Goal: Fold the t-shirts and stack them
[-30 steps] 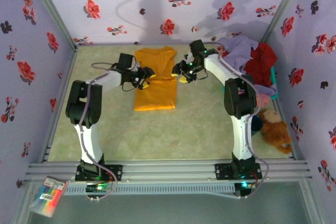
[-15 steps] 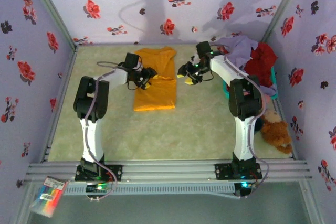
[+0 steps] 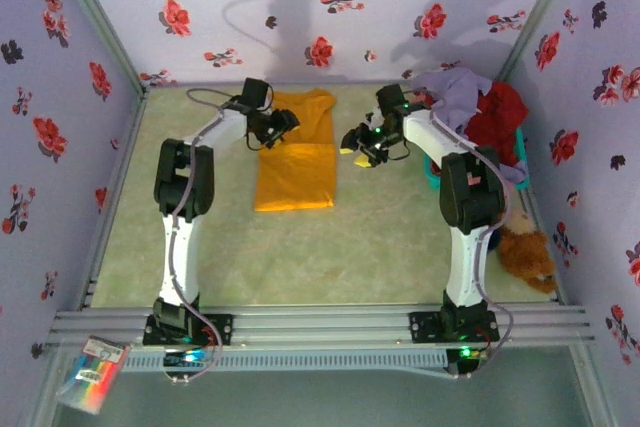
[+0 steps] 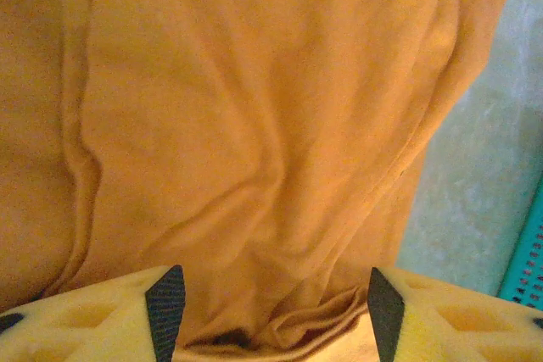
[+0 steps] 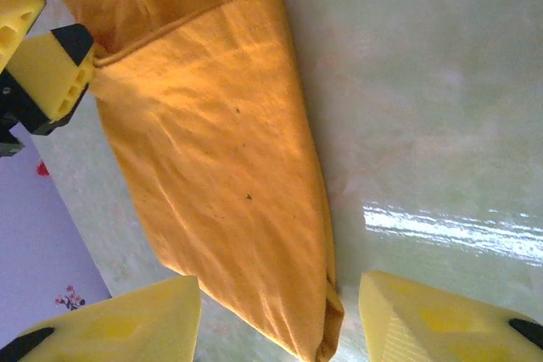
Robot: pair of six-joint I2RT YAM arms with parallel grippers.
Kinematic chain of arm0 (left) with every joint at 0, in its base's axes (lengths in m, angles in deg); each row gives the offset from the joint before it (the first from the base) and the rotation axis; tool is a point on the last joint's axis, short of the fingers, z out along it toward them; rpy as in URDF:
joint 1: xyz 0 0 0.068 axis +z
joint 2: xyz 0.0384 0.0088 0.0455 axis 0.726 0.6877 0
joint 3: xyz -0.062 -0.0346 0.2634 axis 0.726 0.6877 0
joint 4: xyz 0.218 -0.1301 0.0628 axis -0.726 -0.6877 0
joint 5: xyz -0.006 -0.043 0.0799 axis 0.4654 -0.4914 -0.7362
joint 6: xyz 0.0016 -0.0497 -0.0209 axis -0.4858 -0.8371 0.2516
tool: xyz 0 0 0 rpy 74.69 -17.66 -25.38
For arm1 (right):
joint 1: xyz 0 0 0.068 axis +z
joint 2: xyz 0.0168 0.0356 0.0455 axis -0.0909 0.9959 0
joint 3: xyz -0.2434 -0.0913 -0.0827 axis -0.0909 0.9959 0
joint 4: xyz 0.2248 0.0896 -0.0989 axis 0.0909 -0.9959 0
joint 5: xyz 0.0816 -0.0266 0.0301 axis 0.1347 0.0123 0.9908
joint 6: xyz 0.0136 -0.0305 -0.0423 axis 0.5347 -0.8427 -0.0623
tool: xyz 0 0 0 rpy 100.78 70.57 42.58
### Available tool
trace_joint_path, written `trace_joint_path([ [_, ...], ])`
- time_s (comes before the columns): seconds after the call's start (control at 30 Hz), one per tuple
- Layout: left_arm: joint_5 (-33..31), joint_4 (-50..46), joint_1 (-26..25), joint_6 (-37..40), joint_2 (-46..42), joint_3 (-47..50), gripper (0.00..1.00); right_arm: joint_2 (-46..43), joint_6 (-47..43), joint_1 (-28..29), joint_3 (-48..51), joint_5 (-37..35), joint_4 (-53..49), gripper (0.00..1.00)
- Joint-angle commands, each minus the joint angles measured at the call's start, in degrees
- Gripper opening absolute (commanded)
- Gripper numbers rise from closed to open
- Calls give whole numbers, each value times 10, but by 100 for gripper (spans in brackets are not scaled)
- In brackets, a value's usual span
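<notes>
The orange shirt (image 3: 297, 169), laid 12-to-6 o'clock, is flanked by left gripper (image 3: 281, 126) at 10, right gripper (image 3: 358, 145) at 3; both spread, empty.

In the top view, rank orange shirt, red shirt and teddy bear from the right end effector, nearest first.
1. Orange shirt, just left of the right end effector.
2. Red shirt, far right corner.
3. Teddy bear, near right edge.

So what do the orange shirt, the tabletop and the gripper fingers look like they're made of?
Orange-yellow t-shirt: soft matte cloth, probably cotton; it creases and shows a stitched hem. Table: pale green, smooth, glossy, perhaps vinyl; it mirrors light. Fingers: yellow matte plastic by the look, rigid with hollowed cells.
</notes>
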Motion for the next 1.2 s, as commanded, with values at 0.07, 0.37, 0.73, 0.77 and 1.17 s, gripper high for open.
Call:
trace_joint_path([
  [0.07, -20, -64, -1, 59, -103, 64, 57, -28, 8, 16, 13, 6, 23, 52],
  [0.37, -4, 16, -12, 31, -205, 309, 13, 41, 58, 69, -37, 18, 76, 29],
  [0.73, 7, 23, -28, 37, -190, 381, 0, 128, 20, 98, -44, 0, 8, 13],
  [0.77, 8, 23, -31, 36, -196, 389, 0, 120, 17, 101, -25, -1, 11, 13],
  [1.17, -29, 2, -131, -17, -306, 575, 2, -51, 46, 158, 265, -21, 42, 15],
])
